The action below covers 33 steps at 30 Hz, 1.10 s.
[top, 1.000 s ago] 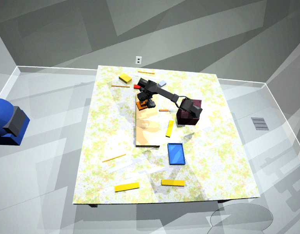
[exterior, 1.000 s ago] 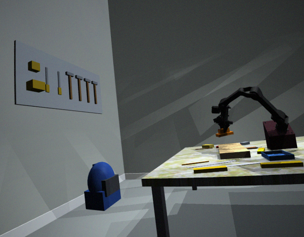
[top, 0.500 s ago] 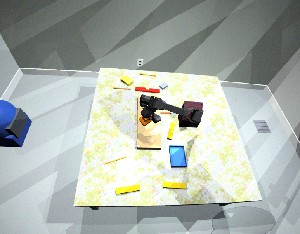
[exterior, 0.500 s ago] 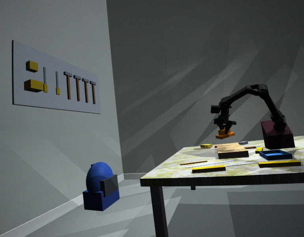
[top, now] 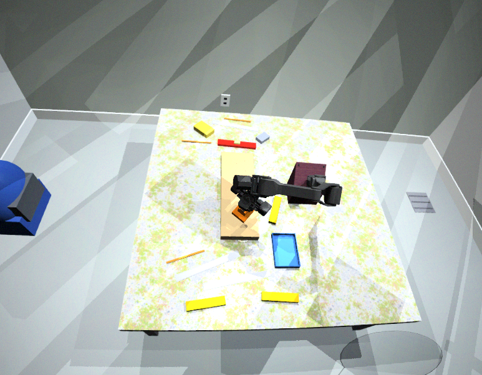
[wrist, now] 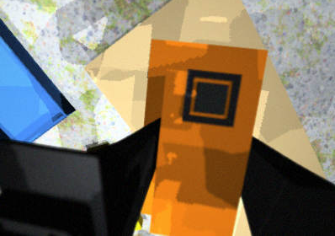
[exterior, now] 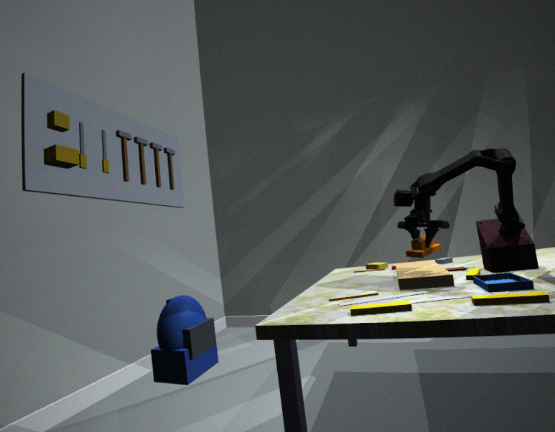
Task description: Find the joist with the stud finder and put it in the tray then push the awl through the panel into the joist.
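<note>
The orange stud finder (top: 242,215) (exterior: 423,251) (wrist: 198,168) is between the fingers of my gripper (exterior: 421,241) (wrist: 197,129), which is shut on it. It hangs above the front half of the tan floor panel (top: 237,169) (exterior: 425,281) (wrist: 122,59), with a gap under it in the exterior view. Its square display is dark inside an orange outline in the wrist view. The blue tray (top: 286,266) (exterior: 502,288) (wrist: 46,83) is empty, right of the panel's front end. The awl's brown handle (exterior: 455,268) lies beside the panel; in the top view the arm hides it.
A yellow block (top: 275,210) lies between the panel and the maroon arm base (top: 309,171). Two yellow bars (top: 205,303) (top: 279,296) lie near the front edge. A red level (top: 236,144), a yellow block (top: 204,128) and a grey block (top: 262,137) are behind the panel.
</note>
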{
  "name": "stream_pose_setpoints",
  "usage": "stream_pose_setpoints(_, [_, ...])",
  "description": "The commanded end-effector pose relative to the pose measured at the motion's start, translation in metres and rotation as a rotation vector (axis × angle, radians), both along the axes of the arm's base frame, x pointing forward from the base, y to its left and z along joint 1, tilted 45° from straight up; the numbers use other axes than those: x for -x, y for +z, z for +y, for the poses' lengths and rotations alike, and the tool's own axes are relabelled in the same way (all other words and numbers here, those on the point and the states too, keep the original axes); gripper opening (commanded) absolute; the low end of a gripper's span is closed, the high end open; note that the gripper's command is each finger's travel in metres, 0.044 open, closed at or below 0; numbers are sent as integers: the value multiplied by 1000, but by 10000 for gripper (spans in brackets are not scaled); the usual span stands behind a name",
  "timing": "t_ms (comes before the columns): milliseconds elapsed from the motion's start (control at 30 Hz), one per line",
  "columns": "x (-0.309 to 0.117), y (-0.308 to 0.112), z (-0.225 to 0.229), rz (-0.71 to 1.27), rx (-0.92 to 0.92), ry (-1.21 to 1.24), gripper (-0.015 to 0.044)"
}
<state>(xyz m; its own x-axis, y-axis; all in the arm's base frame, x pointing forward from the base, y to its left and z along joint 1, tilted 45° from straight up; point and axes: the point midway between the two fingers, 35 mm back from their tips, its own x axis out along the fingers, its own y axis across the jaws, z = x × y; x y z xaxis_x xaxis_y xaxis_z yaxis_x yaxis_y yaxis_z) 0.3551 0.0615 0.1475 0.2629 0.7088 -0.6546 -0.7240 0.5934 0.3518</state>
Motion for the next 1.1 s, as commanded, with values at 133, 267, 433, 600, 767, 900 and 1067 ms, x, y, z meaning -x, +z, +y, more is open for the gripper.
stream_pose_setpoints(133, [25, 29, 33, -104, -3, 93, 0])
stream_pose_setpoints(267, [41, 40, 50, -147, -7, 146, 0])
stream_pose_setpoints(433, [63, 53, 69, -202, -15, 211, 0])
stream_pose_setpoints(600, [86, 64, 86, -257, -27, 277, 0])
stream_pose_setpoints(767, [111, 74, 101, -311, -41, 343, 0])
stream_pose_setpoints(900, [131, 80, 111, -354, -56, 395, 0])
stream_pose_setpoints(1067, [157, 87, 121, -407, -76, 461, 0])
